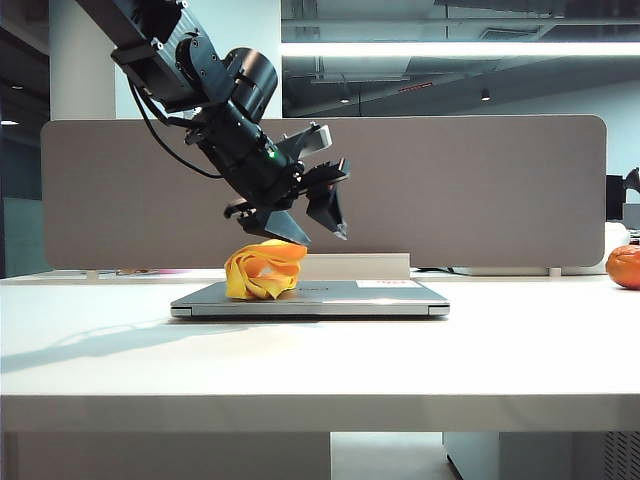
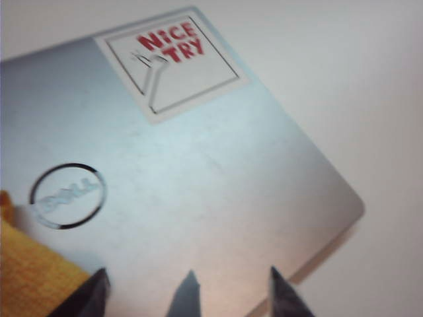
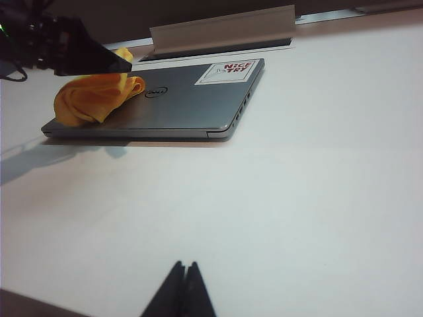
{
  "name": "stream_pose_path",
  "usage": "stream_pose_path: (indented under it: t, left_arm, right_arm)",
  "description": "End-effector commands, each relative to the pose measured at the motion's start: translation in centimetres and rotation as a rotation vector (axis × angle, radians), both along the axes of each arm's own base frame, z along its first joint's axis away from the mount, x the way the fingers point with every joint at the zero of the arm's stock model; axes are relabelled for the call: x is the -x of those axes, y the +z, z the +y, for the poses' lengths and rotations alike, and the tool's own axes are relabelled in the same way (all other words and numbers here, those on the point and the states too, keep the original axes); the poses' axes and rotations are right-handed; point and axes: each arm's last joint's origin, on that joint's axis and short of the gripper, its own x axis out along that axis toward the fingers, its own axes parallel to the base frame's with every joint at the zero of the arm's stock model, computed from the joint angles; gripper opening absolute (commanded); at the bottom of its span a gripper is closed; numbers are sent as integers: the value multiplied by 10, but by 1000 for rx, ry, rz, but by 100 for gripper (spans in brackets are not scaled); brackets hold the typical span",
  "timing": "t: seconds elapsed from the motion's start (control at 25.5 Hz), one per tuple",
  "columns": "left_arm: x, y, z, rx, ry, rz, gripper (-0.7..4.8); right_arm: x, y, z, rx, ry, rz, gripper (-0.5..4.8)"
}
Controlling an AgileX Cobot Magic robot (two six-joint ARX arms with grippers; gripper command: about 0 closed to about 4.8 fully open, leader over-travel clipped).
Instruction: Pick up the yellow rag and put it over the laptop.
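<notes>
1. The left gripper (image 1: 318, 228) is seen in the exterior view hanging in the air just above the laptop (image 1: 340, 297), tilted downward, with its fingers spread apart and nothing between them.
2. The yellow rag (image 1: 264, 269) is found bunched in a crumpled heap directly beneath that gripper, resting on the left part of the laptop lid; no contact between the fingertips and the cloth can be made out.
3. In the left wrist view, the dark fingertips (image 2: 187, 294) are shown parted over the bare silver lid (image 2: 198, 185), with the rag (image 2: 33, 277) just beside one of them.
4. A round logo (image 2: 67, 195) lies near the rag, and a white sticker (image 2: 173, 63) with red letters is set farther from the gripper, at a lid corner.
5. The right gripper (image 3: 182, 290) is seen well apart from the laptop (image 3: 192, 105), over the bare white table (image 3: 297, 198), with its fingers pressed together and nothing held.
6. An orange fruit (image 1: 624, 266) sits far off at the table's right edge.
</notes>
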Motion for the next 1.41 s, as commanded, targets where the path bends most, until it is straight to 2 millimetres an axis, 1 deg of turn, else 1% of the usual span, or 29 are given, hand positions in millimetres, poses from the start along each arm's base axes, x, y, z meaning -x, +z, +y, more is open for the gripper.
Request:
stream_pose_path:
  t: [0.04, 0.31, 0.35, 0.39, 0.51, 0.59, 0.71, 0.86, 0.9, 0.94, 0.98, 1.02, 1.06, 1.18, 1.21, 1.37, 1.41]
  left_arm:
    - [5, 2, -6, 15, -47, 21, 299]
    - [7, 2, -7, 16, -53, 48, 299]
    - [8, 3, -7, 32, -56, 58, 300]
    - [9, 5, -8, 87, -85, 96, 299]
    - [10, 7, -10, 142, -143, 116, 299]
    - [9, 8, -11, 158, -159, 104, 299]
    - [7, 13, -12, 211, -136, 93, 299]
    - [3, 19, -13, 246, -118, 35, 297]
    - [2, 20, -13, 244, -103, 16, 276]
    - [1, 21, -12, 237, -82, -2, 233]
    - [0, 21, -11, 217, -29, -27, 146]
    - [-1, 21, -11, 207, -7, -36, 113]
    - [-1, 21, -10, 197, 16, -42, 102]
    - [-3, 21, -9, 170, 67, -62, 93]
    - [-3, 21, -9, 162, 81, -69, 77]
    - [-4, 20, -7, 94, 98, -121, 73]
    - [-4, 20, -7, 66, 104, -138, 62]
  right_arm:
    - [0, 0, 0, 0, -2, -5, -1]
    - [0, 0, 0, 1, -2, -5, -1]
    - [0, 0, 0, 0, -1, -5, -1]
    - [0, 0, 0, 0, -1, -5, -1]
    - [0, 0, 0, 0, -1, -5, -1]
    - [0, 0, 0, 0, -2, -5, -1]
    - [0, 0, 0, 0, -1, -5, -1]
    - [0, 0, 0, 0, -1, -5, -1]
    - [0, 0, 0, 0, -1, -5, -1]
    - [0, 0, 0, 0, -1, -5, -1]
    - [0, 0, 0, 0, -1, -5, -1]
    - [0, 0, 0, 0, -1, -5, -1]
    - [0, 0, 0, 0, 0, -5, -1]
    - [0, 0, 0, 0, -1, -5, -1]
    - [0, 0, 0, 0, -1, -5, -1]
    - [0, 0, 0, 0, -1, -5, -1]
    - [0, 0, 0, 0, -1, -5, -1]
